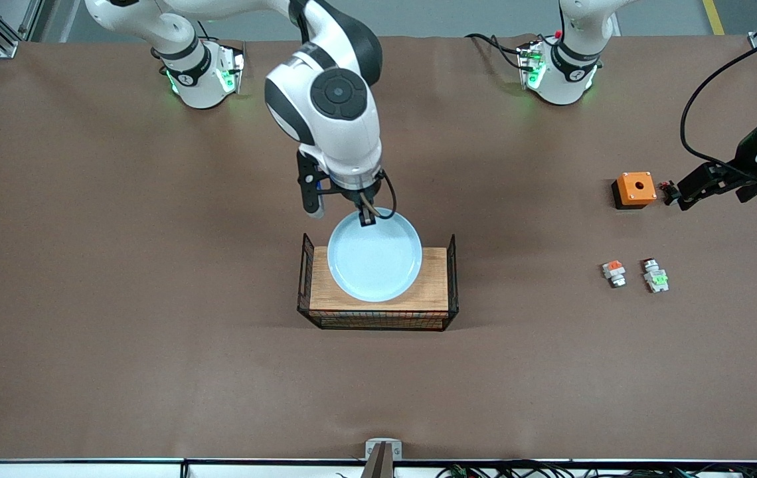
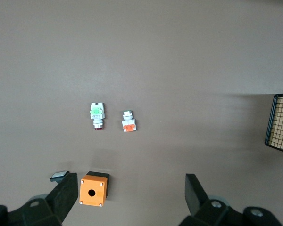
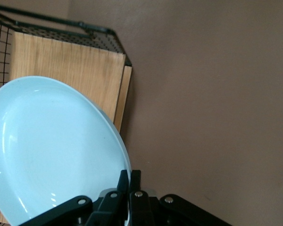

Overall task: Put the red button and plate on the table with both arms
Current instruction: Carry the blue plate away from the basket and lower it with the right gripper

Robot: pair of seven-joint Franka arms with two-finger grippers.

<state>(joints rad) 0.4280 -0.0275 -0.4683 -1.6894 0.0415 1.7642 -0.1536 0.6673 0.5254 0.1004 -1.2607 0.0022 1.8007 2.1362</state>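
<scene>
The pale blue plate [image 1: 373,255] is over the wooden board [image 1: 431,285] in the black wire frame, its rim reaching past the board's edge toward the robots. My right gripper [image 1: 366,220] is shut on that rim; the right wrist view shows the fingers [image 3: 132,181] pinching the plate [image 3: 56,146]. The green-topped button block [image 1: 655,277] lies on the brown table [image 1: 153,265] toward the left arm's end. My left gripper [image 1: 672,192] is open and empty, beside the orange box [image 1: 634,189]. The left wrist view shows the green-topped block [image 2: 97,112] away from the gripper [image 2: 130,195].
A like block with an orange-red top [image 1: 614,272] lies beside the green one, also in the left wrist view [image 2: 129,125]. The orange box with a hole [image 2: 93,189] sits close to one left finger. The wire frame [image 1: 453,279] rises at both ends of the board.
</scene>
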